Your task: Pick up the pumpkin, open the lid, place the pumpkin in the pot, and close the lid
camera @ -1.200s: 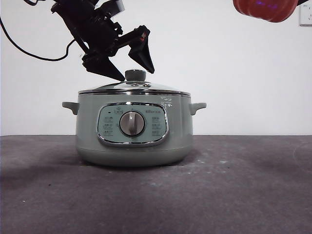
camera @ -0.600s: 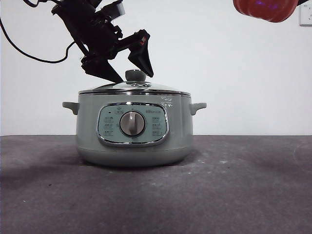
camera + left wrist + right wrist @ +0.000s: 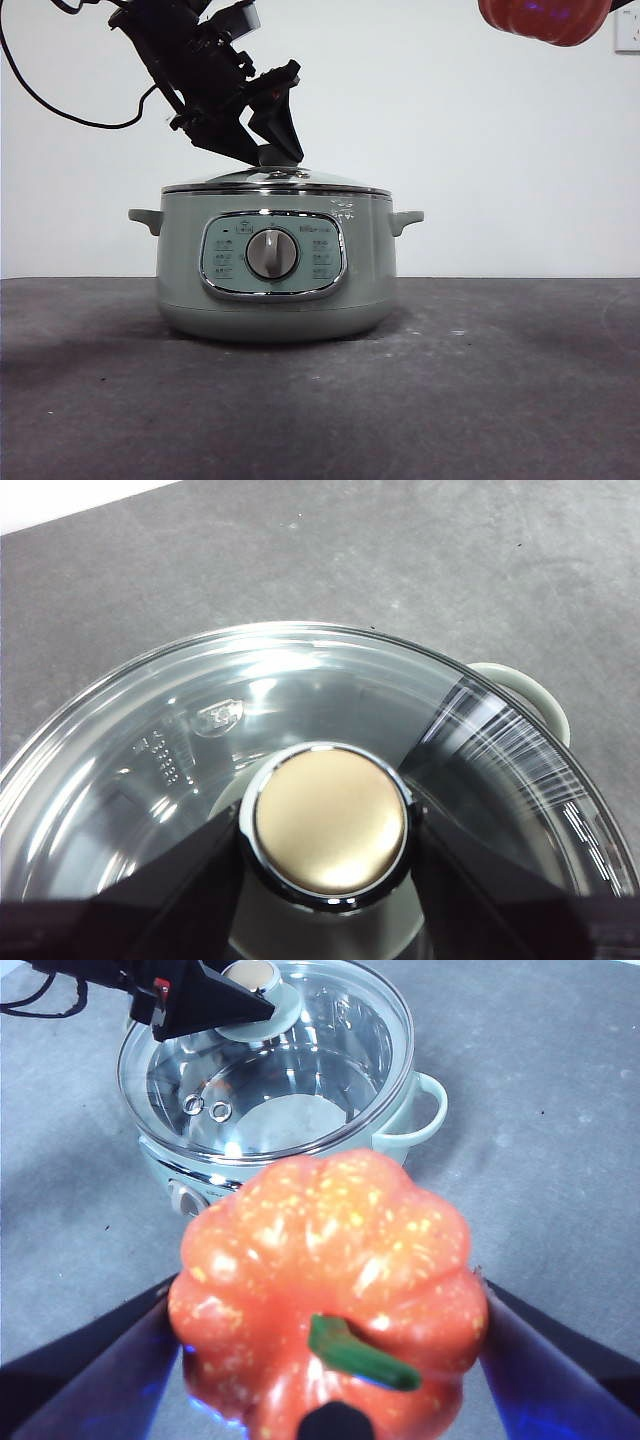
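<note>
Over the last second the left pincer (image 3: 268, 150) has closed on the lid's knob: a second ago its two black jaws stood apart on either side of the knob (image 3: 331, 820), and now they are drawn in around it, one jaw on each side, so that the knob is partly hidden behind them in the front view. In the left wrist view the jaws are seen pressed against the knob's chrome collar on both sides; the grip appears to be made, though how firmly cannot be told. The lid is not yet raised and its chrome rim rests on the pot (image 3: 275, 265) directly below the pincer. It is judged that the opening step is about to begin, with a straight lift called for next.

To the right and well above the pot, the right pincer (image 3: 330, 1360) is held high, clamped on the pumpkin (image 3: 325, 1295); it has not shifted over that second. The pumpkin is carried between its jaws, stem (image 3: 360, 1355) toward the wrist, waiting for the pot to be opened.

Counted: one pot, one lid with one knob, one pumpkin, two pincers, all over one grey tabletop (image 3: 500, 400).
</note>
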`<move>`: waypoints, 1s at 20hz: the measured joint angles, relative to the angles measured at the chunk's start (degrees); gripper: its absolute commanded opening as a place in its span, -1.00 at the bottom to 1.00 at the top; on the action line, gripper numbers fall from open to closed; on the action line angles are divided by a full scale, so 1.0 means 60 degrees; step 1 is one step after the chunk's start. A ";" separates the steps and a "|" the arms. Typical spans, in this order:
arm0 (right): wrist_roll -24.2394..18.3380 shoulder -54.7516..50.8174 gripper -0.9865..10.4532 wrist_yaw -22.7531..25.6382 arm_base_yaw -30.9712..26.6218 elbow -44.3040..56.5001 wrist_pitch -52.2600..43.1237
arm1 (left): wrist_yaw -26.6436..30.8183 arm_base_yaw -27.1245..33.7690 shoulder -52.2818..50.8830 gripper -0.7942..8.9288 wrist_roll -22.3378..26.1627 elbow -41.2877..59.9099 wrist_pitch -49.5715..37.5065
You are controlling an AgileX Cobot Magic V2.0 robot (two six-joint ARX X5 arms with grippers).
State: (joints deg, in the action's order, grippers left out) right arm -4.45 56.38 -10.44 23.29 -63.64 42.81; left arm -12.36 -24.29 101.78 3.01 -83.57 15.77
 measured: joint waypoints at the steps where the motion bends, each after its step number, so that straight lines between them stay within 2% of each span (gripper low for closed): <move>1: 0.0000 0.0000 -0.84 0.0000 0.0000 0.0000 0.0000 | -0.0007 0.0000 0.0000 -0.85 0.0000 0.0000 -0.0004; 10: 0.0000 0.0004 -0.84 0.0000 0.0000 0.0000 -0.0022 | -0.0011 0.0000 -0.0430 -0.85 -0.0004 0.0004 0.0248; 14: 0.0000 0.0022 -0.84 0.0000 0.0000 0.0000 -0.0211 | 0.0033 0.0000 -0.1348 -0.85 -0.0004 0.0004 0.0495; 18: 0.0160 0.0153 -0.85 -0.0022 0.0000 0.0000 -0.0962 | 0.0073 0.0022 -0.2444 -0.85 0.0004 0.0004 0.1402; 20: 0.0284 0.0430 -0.85 -0.0426 0.0007 0.0000 -0.1483 | 0.0087 0.0087 -0.3104 -0.85 0.0091 0.0007 0.1883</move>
State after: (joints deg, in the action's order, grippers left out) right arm -2.74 58.96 -12.99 23.33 -63.64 33.91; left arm -11.84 -23.77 83.15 3.55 -83.53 27.07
